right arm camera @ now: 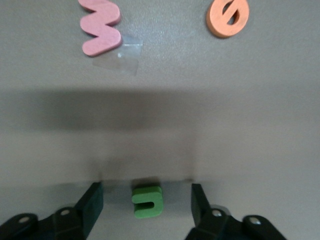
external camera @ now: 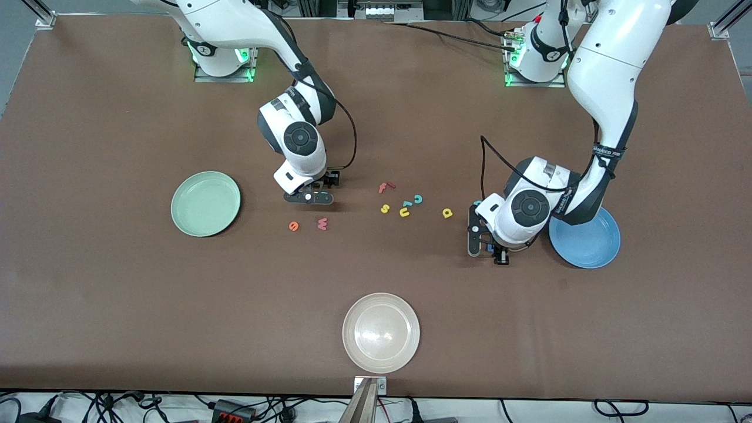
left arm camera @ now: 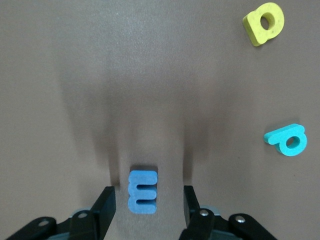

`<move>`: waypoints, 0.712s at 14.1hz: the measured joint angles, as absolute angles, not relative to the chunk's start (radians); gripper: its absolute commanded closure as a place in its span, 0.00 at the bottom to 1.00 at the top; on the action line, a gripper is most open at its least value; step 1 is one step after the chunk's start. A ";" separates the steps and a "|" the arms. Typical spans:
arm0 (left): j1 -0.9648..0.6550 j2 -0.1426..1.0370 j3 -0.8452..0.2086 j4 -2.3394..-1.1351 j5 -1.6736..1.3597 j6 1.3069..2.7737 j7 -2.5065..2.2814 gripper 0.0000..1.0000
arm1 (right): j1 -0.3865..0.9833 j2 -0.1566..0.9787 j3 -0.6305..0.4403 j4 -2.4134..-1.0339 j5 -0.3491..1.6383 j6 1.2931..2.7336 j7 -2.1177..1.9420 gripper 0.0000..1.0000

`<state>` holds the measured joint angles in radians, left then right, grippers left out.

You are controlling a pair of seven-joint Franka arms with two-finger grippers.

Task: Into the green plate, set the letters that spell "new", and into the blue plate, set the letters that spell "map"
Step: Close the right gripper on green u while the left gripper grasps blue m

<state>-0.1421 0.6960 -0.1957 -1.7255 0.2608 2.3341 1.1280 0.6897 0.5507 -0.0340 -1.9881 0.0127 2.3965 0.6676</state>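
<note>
Left hand (left arm camera: 147,205) is sitting low on the worktop (external camera: 117,305) beside the blue plate (external camera: 593,247), fingers spread around the blue m (left arm camera: 143,192), not touching it. Farther back, I'm seeing my right hand (right arm camera: 147,205) released, straddling the green n (right arm camera: 147,201) near the green plate (external camera: 205,204).

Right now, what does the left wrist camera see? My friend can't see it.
The left gripper sits low on the brown table, open fingers on either side of a blue m. A teal p and yellow a lie apart.
</note>
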 measured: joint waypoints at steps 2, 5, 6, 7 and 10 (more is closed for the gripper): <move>-0.142 0.703 -0.196 -1.725 0.261 2.341 1.129 0.41 | 0.690 0.553 -0.031 -1.988 0.016 2.397 0.668 0.34; -0.142 0.708 -0.195 -1.725 0.276 2.360 1.130 0.60 | 0.690 0.552 -0.027 -1.987 0.046 2.398 0.668 0.43; -0.141 0.711 -0.194 -1.725 0.279 2.362 1.130 0.74 | 0.690 0.552 -0.027 -1.987 0.049 2.398 0.668 0.47; -0.141 0.715 -0.194 -1.725 0.279 2.366 1.130 0.83 | 0.690 0.552 -0.026 -1.987 0.053 2.398 0.668 0.49; -0.140 0.716 -0.193 -1.719 0.280 2.374 1.131 0.91 | 0.691 0.551 -0.026 -1.987 0.056 2.398 0.668 0.68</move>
<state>-0.1401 0.7165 -0.1931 -1.7193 0.2799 2.3744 1.1309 0.6907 0.5513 -0.0258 -1.9866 0.0561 2.3977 0.6678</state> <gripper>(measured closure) 0.736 0.485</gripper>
